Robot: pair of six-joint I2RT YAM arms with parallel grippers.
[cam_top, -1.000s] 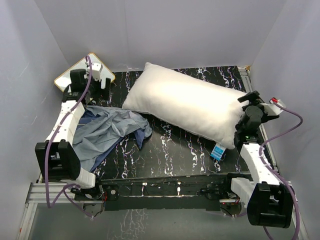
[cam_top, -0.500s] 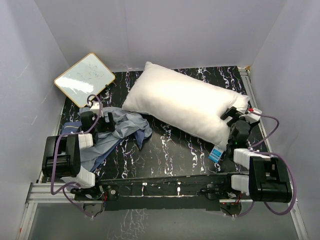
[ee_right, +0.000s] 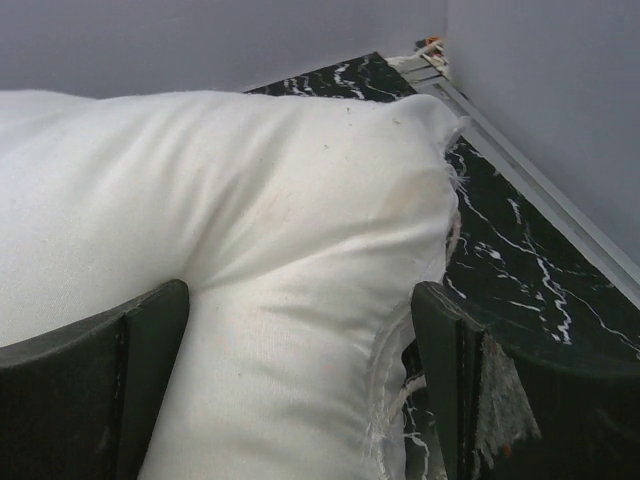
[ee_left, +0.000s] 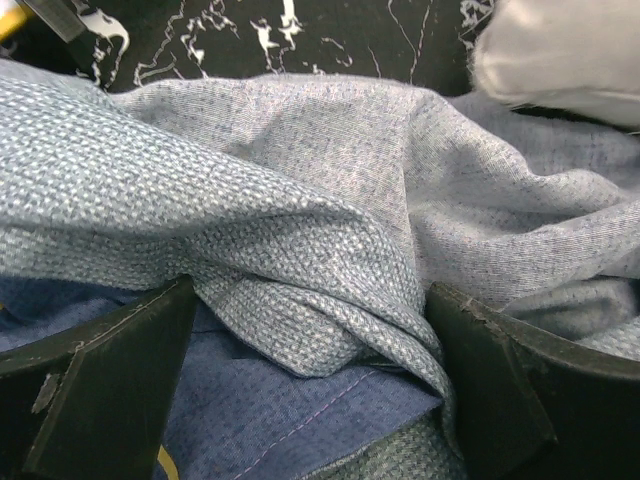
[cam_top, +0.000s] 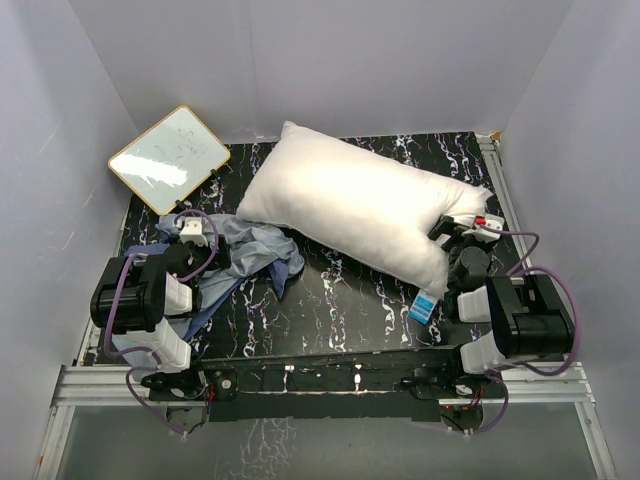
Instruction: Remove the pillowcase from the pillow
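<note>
Both arms have folded further back toward their bases than half a second ago, and the pillow [cam_top: 350, 205] has shifted slightly toward the far left.

Table [cam_top: 360, 300]: black with white veining; everything else lies on it.

Pillow: bare and white, lying diagonally across the far half, from beside the board to the right rail.

Pillowcase [cam_top: 240, 255]: fully off the pillow, crumpled in a heap at the left. Its pale grey-blue reverse is uppermost (darker blue shows at the lower folds), and its far edge is just beside the pillow's left end.

Board [cam_top: 170, 158]: white with an orange rim, set diagonally in the far left corner, apart from the heap.

Label [cam_top: 424, 306]: small and blue, on the table at the pillow's near right corner.

Left gripper [ee_left: 310, 370]: low over the heap, jaws spread wide, with a ridge of pillowcase folds lying between the fingers [ee_left: 100, 390].

Right gripper [ee_right: 300, 390]: jaws likewise spread wide, with the pillow's right end bulging between them, its frayed seam beside the right finger.
</note>
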